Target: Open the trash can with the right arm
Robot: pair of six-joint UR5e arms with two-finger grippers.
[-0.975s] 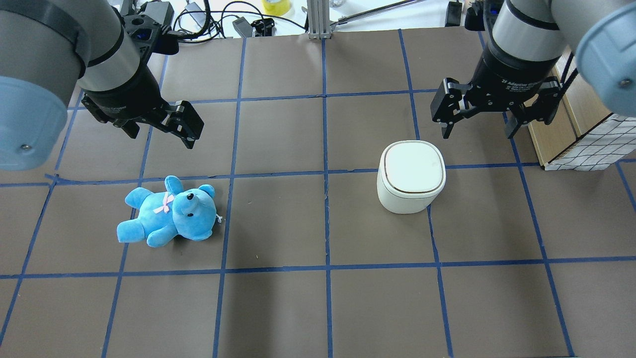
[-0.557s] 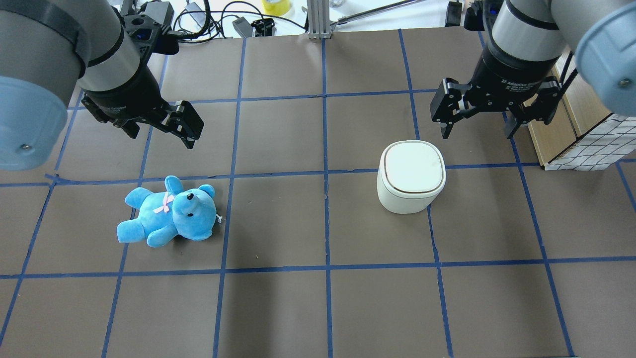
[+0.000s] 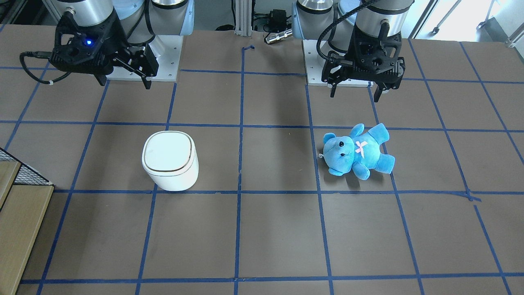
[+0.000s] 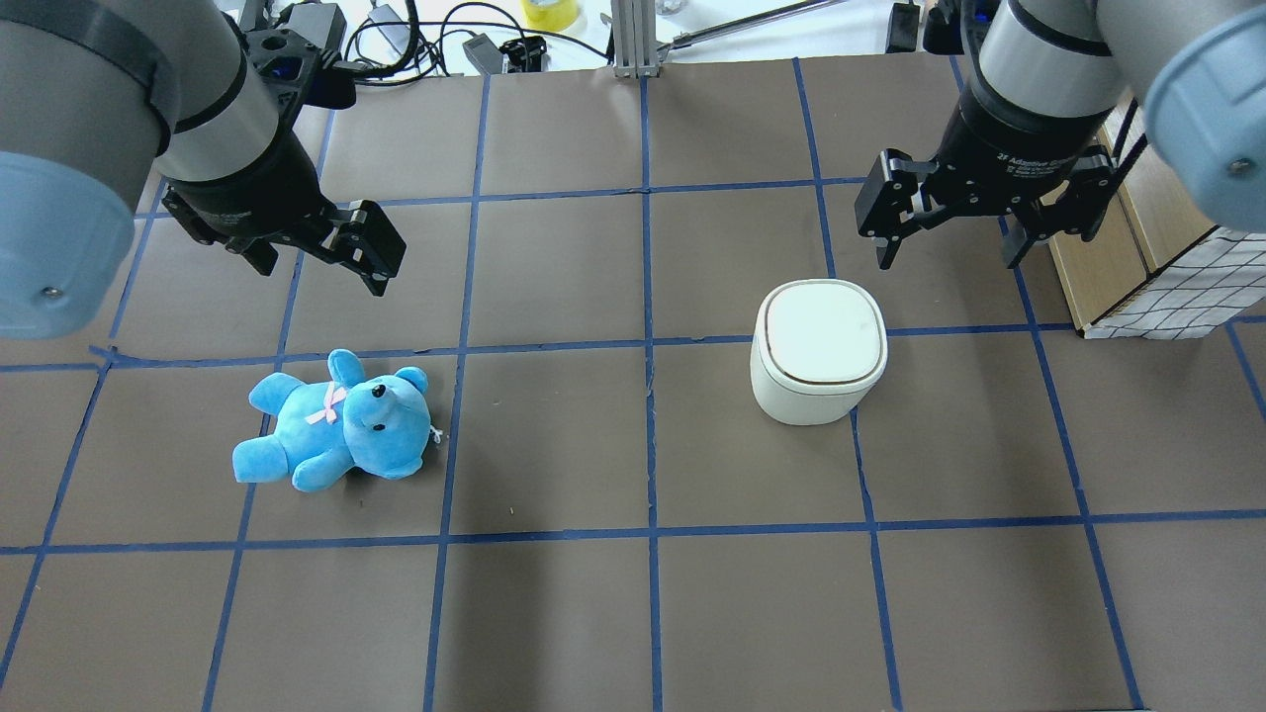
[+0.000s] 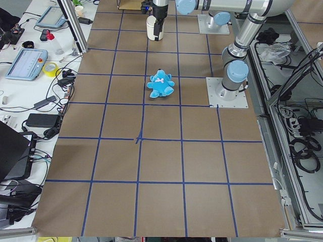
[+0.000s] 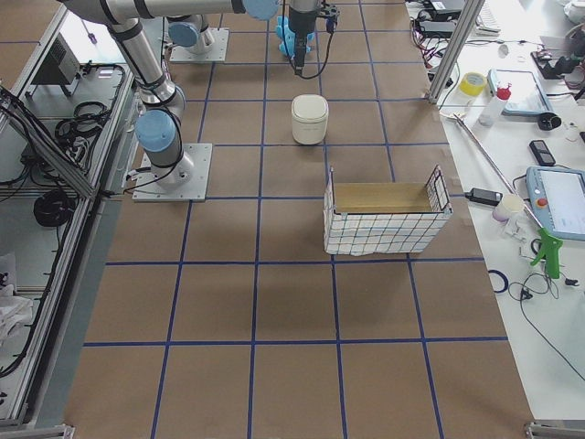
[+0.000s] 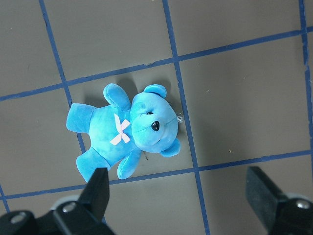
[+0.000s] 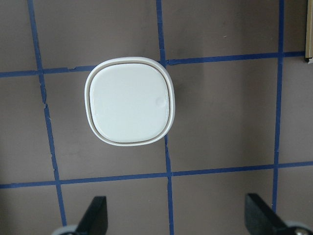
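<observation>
- Front view: my right fingers [image 3: 145,78] are spread wide, empty and touching nothing, hanging well apart from the trash can [image 3: 176,178]; lid [image 3: 168,149] shut.
- Overhead: trash can upright on the surface [image 4: 554,613]. Risk, I think: it looks light, so an off-centre push could slide or tip it.
- Right wrist: lid seam is thin; I could slip off it.
- Left wrist: left fingers [image 7: 98,188] also spread, empty, above the bear [image 7: 124,132].

small white plastic trash can [image 4: 819,352], flat lid rimmed by a thin dark line; bright blue plush teddy bear [image 4: 336,423], pale pink bow; flat brown table cover [image 4: 554,613] crossed by blue tape grid.
</observation>
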